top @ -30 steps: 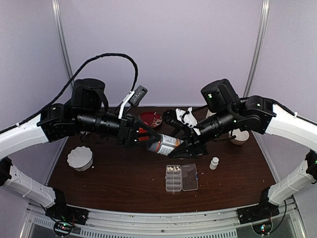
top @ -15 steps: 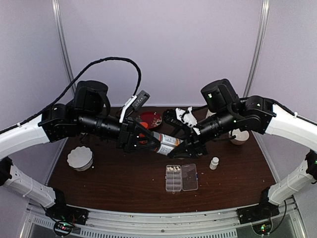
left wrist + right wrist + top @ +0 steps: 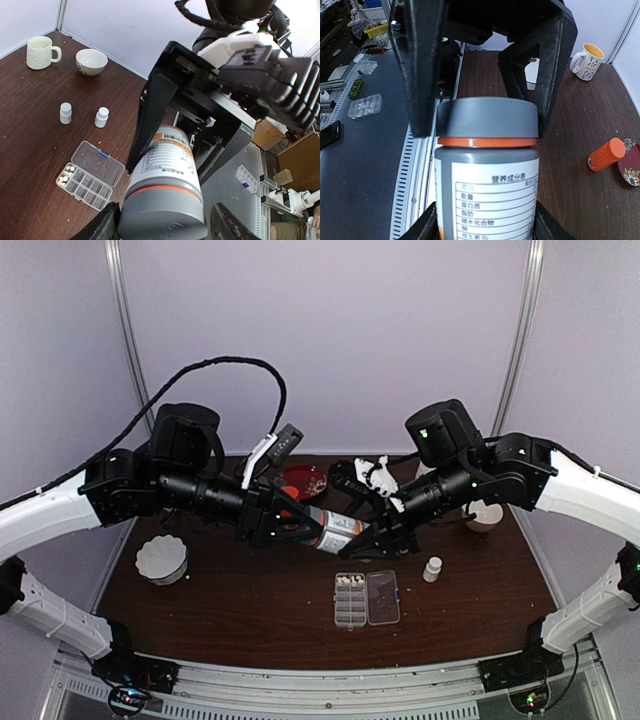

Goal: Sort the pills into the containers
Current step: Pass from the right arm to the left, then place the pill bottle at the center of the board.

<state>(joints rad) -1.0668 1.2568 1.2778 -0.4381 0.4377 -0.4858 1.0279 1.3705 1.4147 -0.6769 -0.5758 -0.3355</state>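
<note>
Few tiny cream pills (image 3: 65,176), light, roll-prone: pour, never pinch. Rigid grey-capped labelled bottle (image 3: 485,190) clamped in right gripper (image 3: 372,540); left gripper (image 3: 300,528) astride cap (image 3: 487,117), grip unclear.

Dark brown table (image 3: 250,615), pale lilac walls (image 3: 350,340) behind.

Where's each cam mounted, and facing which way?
Top external: above and behind the bases, facing down and forward over the table; both arms show, left tool and right tool meeting at a bottle.
Left wrist: on the left arm, facing along its own fingers, past the bottle's cap, at the right tool.
Right wrist: on the right arm, facing along the bottle at the left tool; own fingers edge the bottom.
Shared: all see the bottle; top and left wrist see the organiser box.
</note>
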